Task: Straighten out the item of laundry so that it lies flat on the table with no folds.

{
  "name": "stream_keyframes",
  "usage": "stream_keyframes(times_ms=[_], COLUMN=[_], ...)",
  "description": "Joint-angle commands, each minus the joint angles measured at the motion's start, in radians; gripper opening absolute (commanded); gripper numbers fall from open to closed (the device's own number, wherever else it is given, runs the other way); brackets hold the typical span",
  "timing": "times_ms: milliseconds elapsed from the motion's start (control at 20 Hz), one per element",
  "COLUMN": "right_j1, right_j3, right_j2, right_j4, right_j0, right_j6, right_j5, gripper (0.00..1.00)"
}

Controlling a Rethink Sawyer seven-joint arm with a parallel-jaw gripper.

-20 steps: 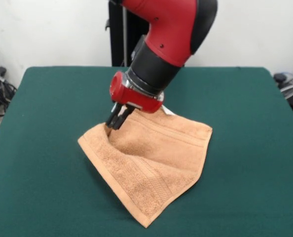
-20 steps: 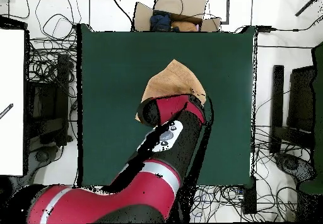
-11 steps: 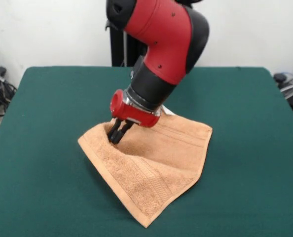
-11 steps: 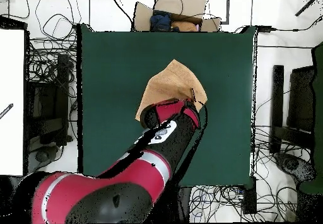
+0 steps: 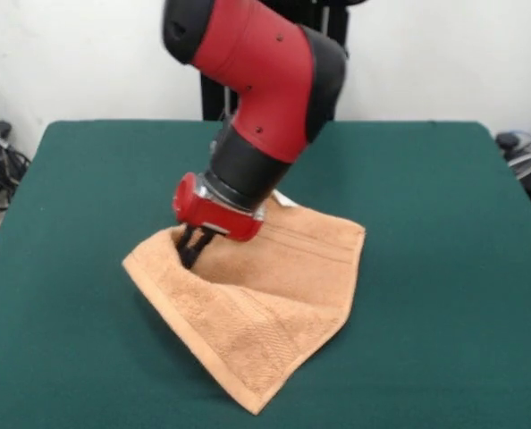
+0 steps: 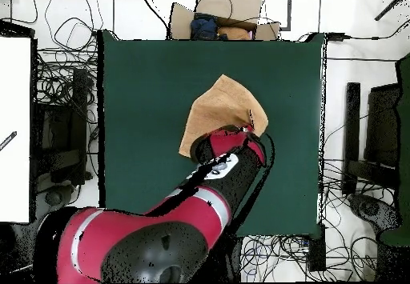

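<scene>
At the left edge of the front view, cables lie on the floor beside the dark green tabletop, bare on that side. Moving right, left of centre, you see the peach-orange towel begin: its left corner rides up off the felt, pulled into a raised ridge where the pincer digs in. The black fingers look drawn close together with a fold of terry between them, so you can judge them pinched onto the cloth near that corner, though the exact bite is buried in the pile. The red and black arm leans in from the top of the frame, tilted towards the left, a posture that suits dragging the held edge outward to pull a fold open.

At centre and lower centre the towel spreads as a skewed diamond, one corner pointing to the bottom edge of the frame and a woven border band crossing near it. It is not flat: the cloth sags from the lifted corner and looks doubled along the upper edge. A bit of white, probably the tag, peeps out just right of the wrist. The right third of the tabletop is bare felt.

In the overhead view the towel sits near the middle of the tabletop, its lower part covered by the arm. Straightening is, by your reading, only partly done.
</scene>
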Motion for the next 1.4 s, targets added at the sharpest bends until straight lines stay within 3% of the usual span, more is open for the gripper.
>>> stream_keyframes(times_ms=[50, 450, 750, 850, 1050, 1200, 1400], right_j1=[0.009, -0.003, 0.009, 0.012, -0.014, -0.003, 0.023], right_j3=[-0.016, -0.095, -0.107, -0.09, 0.002, 0.063, 0.123], right_j2=[0.112, 0.187, 0.237, 0.316, 0.602, 0.759, 0.913], right_j4=[-0.022, -0.088, -0.117, -0.12, -0.16, -0.15, -0.115], right_j0=[-0.134, -0.243, -0.269, -0.301, -0.482, -0.591, -0.703], right_j6=[0.103, 0.002, 0.016, 0.0, -0.092, -0.114, -0.143], right_j5=[-0.027, -0.009, -0.01, 0.021, 0.076, 0.128, 0.208], gripper=[0.0, 0.0, 0.0, 0.0, 0.0, 0.0, 0.0])
